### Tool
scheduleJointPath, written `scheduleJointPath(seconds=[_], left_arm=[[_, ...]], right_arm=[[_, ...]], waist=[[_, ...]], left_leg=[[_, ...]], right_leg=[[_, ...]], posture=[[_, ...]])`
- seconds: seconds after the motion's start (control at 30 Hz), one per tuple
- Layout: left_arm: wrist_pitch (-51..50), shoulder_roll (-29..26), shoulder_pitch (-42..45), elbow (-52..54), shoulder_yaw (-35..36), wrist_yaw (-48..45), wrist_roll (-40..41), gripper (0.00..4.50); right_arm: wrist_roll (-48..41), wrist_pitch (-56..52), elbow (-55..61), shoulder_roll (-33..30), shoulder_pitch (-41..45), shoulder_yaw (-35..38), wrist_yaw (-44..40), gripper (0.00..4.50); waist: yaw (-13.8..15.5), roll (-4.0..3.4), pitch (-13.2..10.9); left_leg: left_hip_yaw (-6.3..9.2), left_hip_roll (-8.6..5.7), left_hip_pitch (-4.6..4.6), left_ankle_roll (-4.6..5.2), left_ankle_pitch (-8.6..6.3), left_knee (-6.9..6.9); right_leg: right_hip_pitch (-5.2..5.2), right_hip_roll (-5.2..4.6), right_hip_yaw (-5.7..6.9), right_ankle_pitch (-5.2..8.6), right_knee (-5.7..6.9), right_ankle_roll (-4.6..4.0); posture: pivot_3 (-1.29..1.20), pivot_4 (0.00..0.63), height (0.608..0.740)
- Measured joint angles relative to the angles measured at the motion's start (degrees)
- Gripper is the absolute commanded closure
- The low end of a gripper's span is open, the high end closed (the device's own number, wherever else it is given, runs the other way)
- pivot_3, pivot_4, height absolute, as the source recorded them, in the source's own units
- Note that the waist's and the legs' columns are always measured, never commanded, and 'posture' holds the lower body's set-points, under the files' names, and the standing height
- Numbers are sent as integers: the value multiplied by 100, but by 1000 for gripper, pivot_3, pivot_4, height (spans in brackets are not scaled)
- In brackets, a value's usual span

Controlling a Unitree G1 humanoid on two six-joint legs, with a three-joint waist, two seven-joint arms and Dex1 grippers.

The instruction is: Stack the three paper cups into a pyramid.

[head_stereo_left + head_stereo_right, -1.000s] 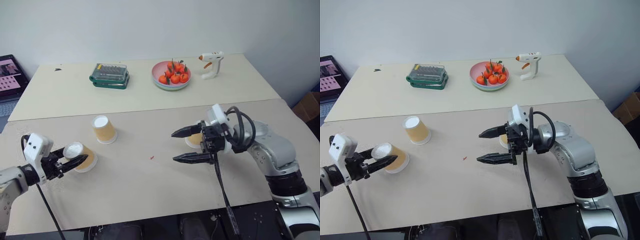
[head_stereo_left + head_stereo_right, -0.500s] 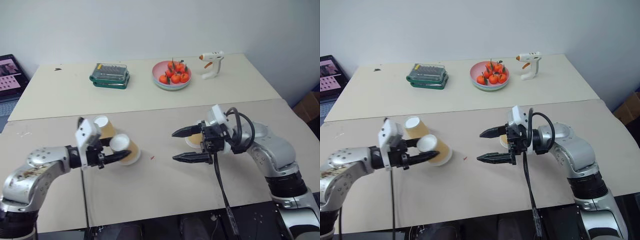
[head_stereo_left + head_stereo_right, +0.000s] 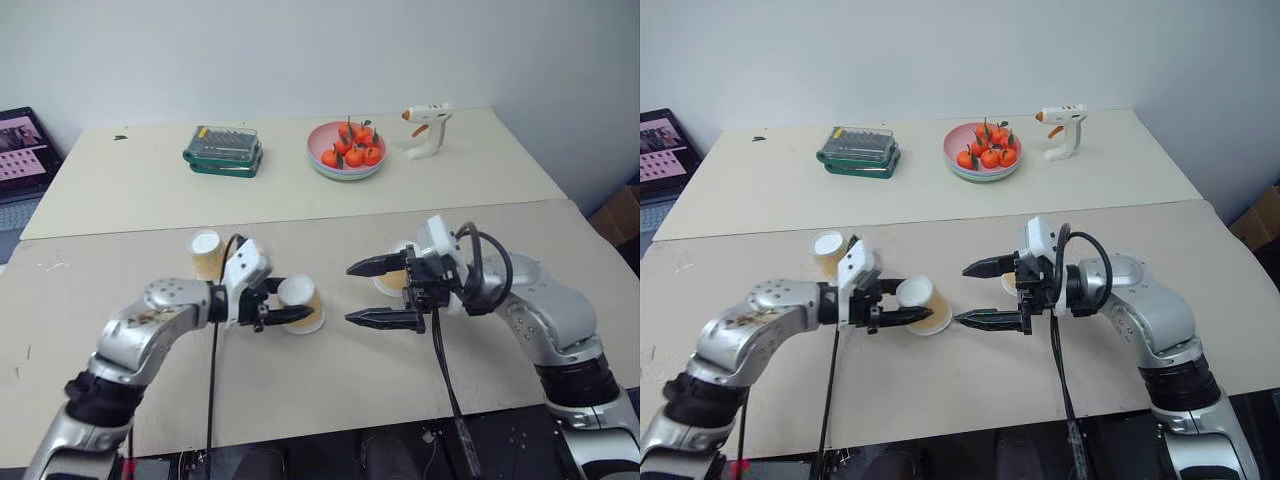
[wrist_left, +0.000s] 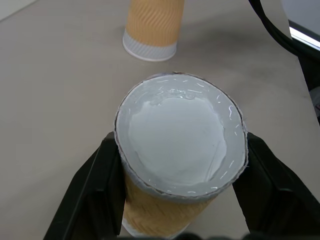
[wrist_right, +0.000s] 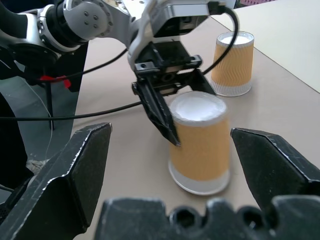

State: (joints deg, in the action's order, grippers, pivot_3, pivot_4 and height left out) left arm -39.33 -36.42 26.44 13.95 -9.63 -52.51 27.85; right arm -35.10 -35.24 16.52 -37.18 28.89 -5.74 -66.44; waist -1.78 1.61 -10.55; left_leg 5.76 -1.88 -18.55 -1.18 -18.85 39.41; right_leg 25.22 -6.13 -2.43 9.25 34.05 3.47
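Clamped in the left end effector (image 3: 282, 312), an inverted paper cup (image 3: 301, 303) is held on the counter (image 3: 330, 380). Beside this cup, the right end effector (image 3: 364, 294) is spread wide. A second cup (image 3: 206, 254) stands behind it, a third (image 3: 393, 281) past the right end effector.

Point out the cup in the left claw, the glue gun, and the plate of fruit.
cup in the left claw (image 3: 301, 303): left eye view, on its tan side wall.
glue gun (image 3: 424, 127): left eye view, on its white body.
plate of fruit (image 3: 320, 166): left eye view, on its pink rim.
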Motion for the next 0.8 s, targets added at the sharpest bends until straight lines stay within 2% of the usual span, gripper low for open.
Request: scheduleJointPath(seconds=[0.1, 0.2, 0.23, 0.27, 0.33, 0.37, 0.53, 0.8], left_arm=[[177, 270, 515, -423, -269, -24, -291, 2006], [298, 402, 679, -653, -418, -67, -463, 2006], [353, 416, 678, -742, -473, -92, -544, 1067], [379, 421, 673, -804, -541, -127, -602, 994], [416, 427, 630, -812, -596, -171, -665, 251], [429, 433, 605, -810, -602, -169, -728, 45], [504, 335, 352, -726, -603, -223, -837, 45], [475, 525, 318, -540, -333, 93, -826, 45]], right_arm=[[-5, 0, 0, 18, 4, -1, 32, 0], [-6, -1, 4, 44, 8, -5, 44, 0], [-4, -1, 5, 41, 6, -5, 44, 0], [8, 0, 12, -2, -17, -6, 32, 0], [64, 16, 13, -150, -94, -9, 14, 0], [129, 40, -2, -259, -139, -9, 6, 0], [675, 442, -417, -792, -334, 6, -109, 0], [794, 761, -794, -1186, -347, 362, -344, 0]], waist=[[14, 0, 0], [-15, 0, 1], [-30, 1, 1], [-31, 0, 1], [-20, 0, 0], [-12, 0, 0], [5, 0, 0], [47, 0, 0]], left_leg=[[0, -1, 0, 0, 1, 2], [0, -1, 0, 0, 0, 2], [0, 0, 0, 0, 0, 2], [1, -1, -2, 0, 0, 2], [4, -1, -10, 0, 0, 9], [5, -2, -21, 3, -2, 22], [7, -6, -34, 7, -4, 43], [7, -6, -39, 7, -4, 43]], right_leg=[[0, 0, 0, 0, 0, 0], [0, 0, -1, 0, 1, 1], [1, 0, -1, 0, 1, 1], [1, 0, -1, 0, 2, 1], [2, 0, 0, -2, 2, 4], [5, 0, 1, -3, 1, 6], [6, -2, 1, -9, -1, 17], [7, -3, 1, -10, -3, 18]], posture=[[0, 150, 725], [0, 150, 725], [0, 150, 725], [0, 150, 725], [0, 150, 725], [0, 150, 725], [0, 150, 725], [0, 150, 725]])
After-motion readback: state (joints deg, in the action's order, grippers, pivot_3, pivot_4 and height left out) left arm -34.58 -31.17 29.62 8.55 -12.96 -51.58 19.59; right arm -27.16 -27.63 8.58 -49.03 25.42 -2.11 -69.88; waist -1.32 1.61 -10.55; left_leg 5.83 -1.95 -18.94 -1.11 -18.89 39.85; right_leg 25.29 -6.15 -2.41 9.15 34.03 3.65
